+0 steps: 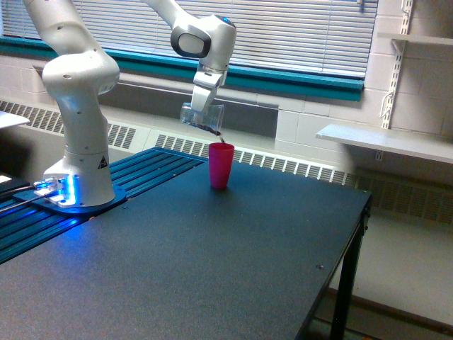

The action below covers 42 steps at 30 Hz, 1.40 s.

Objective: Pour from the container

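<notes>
One white robot arm (78, 92) stands on its base at the exterior view's left, where a blue light glows, and it reaches up and over toward the middle. Its gripper (201, 106) hangs above the table, clamped around one clear cup (202, 117) that is tipped over steeply, mouth pointing down toward the exterior view's right. A little dark brown stuff sits at the low lip of the clear cup, and a thin dark thread runs from there down toward the pink cup (220, 165).

The pink cup stands upright on the black table (233, 262), just below and a touch to the right of the tilted clear cup, the two not touching. It sits close to the table's far edge, with the radiator grille (283, 164) right behind it.

Room to move: the table top spreads bare toward the camera and off to the right, all the way to the right edge and its one visible leg (347, 283). On the left the table meets blue ribbed rails (141, 173) beside the arm's base.

Count so far: one arm, one clear cup, one pink cup, one table. A white shelf (386, 140) juts from the wall at the right, well apart from the cups.
</notes>
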Available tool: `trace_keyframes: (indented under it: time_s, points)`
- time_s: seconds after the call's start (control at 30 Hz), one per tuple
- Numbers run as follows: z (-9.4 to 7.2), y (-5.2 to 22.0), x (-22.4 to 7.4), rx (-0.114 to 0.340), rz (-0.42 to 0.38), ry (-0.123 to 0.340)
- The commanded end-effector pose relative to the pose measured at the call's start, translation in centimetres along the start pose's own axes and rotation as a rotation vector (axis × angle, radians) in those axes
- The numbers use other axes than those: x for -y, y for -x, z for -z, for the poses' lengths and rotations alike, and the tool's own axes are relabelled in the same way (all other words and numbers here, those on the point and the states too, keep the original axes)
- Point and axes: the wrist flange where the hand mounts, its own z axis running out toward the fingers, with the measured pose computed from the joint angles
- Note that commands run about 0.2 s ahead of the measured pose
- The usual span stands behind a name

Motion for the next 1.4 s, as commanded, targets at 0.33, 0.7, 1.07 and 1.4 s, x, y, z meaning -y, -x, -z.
trace_keyframes:
  time_s: [0.33, 0.7, 1.07, 1.4]
  points:
    - [0.06, -0.18, -0.02, 0.016, 0.009, 0.003]
    - [0.08, -0.17, -0.07, 0.034, 0.002, 0.015]
    - [0.25, -0.2, 0.12, 0.041, -0.002, 0.003]
    - [0.44, -0.47, 0.15, -0.014, -0.026, -0.006]
